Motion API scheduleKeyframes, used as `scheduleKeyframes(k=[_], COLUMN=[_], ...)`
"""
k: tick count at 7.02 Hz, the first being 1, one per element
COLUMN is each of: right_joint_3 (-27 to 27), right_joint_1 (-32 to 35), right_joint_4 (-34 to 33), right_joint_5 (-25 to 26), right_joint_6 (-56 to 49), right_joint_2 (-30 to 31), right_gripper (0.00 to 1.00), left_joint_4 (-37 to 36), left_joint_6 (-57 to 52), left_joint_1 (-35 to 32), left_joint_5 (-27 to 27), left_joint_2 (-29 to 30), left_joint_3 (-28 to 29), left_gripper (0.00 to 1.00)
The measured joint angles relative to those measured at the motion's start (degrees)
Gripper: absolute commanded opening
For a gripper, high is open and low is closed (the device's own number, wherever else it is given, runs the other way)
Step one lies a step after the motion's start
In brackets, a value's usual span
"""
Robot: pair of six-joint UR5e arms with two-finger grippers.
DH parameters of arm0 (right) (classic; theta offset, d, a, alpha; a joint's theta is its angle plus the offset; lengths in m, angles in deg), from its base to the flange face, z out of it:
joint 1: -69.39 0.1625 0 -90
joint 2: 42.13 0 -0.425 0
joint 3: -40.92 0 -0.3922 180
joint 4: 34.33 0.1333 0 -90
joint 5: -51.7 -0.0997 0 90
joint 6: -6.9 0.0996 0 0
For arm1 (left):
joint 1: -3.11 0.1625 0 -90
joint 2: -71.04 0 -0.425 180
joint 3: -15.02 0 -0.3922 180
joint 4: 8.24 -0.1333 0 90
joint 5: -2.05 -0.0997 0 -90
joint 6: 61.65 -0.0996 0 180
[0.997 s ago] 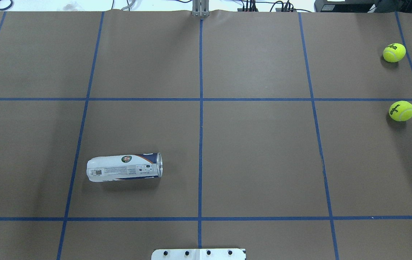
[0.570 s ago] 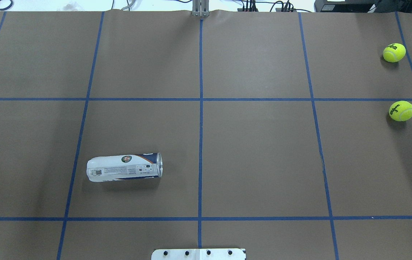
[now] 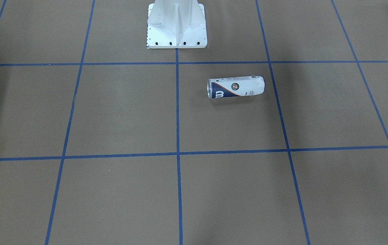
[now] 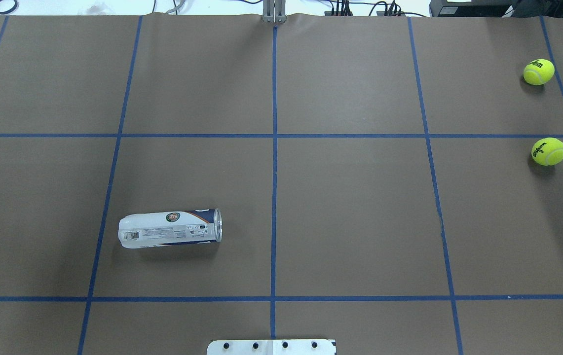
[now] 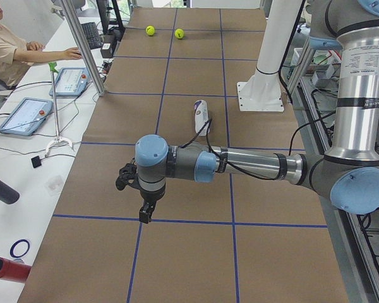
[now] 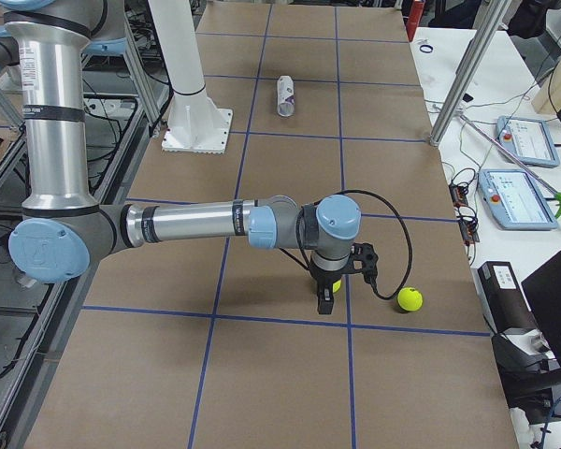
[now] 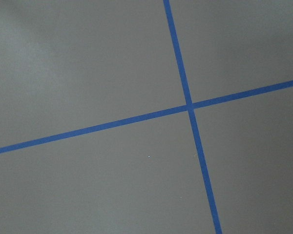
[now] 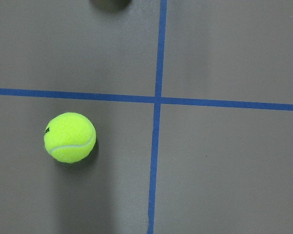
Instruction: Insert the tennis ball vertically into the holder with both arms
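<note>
The holder lies on its side on the brown table, metal rim toward the centre line; it also shows in the front view and both side views. Two tennis balls rest at the far right. The right wrist view shows one ball on the table below. My right gripper hangs close to the nearer ball. My left gripper hangs over bare table, far from the holder. I cannot tell whether either gripper is open or shut.
The white pedestal base stands at the robot's side of the table. Blue tape lines grid the surface. An operator sits beside the table with tablets and a bottle along the side bench.
</note>
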Motion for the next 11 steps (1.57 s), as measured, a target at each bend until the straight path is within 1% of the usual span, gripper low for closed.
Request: scheduleKeyframes(k=[1,3,5,6,7,8,10,11], right_joint_3=[0.00,0.04,0.05,0.05,0.06,0.08,0.21,0.28], right_joint_1=[0.00,0.00,0.00,0.00,0.00,0.00,0.00,0.00], right_joint_4=[0.00,0.00,0.00,0.00,0.00,0.00,-0.02,-0.06], right_joint_5=[-0.02,-0.03,-0.09,-0.11,-0.12,-0.12,-0.12,-0.12], right_joint_6=[0.02,0.03,0.03,0.02,-0.01,0.01,0.03,0.03], right_joint_2=[0.00,0.02,0.18,0.25,0.26,0.29,0.36,0.41], right_gripper=[1.00,1.00,1.00,1.00,1.00,1.00,1.00,1.00], left_joint_4=[3.08,12.30,17.30,18.93,21.74,25.51,32.84,34.45], left_joint_6=[0.00,0.86,5.55,7.61,8.56,8.79,8.62,8.89], left_joint_1=[0.31,2.10,3.15,3.64,4.98,7.55,15.45,19.40], left_joint_5=[0.04,0.48,6.21,8.08,8.66,8.53,8.20,8.10], left_joint_2=[0.15,0.93,2.39,3.46,4.37,6.28,12.77,15.64], left_joint_3=[-0.53,-0.10,0.60,0.65,0.62,0.58,0.31,0.25], left_gripper=[1.00,1.00,1.00,0.99,0.99,0.98,0.99,0.99])
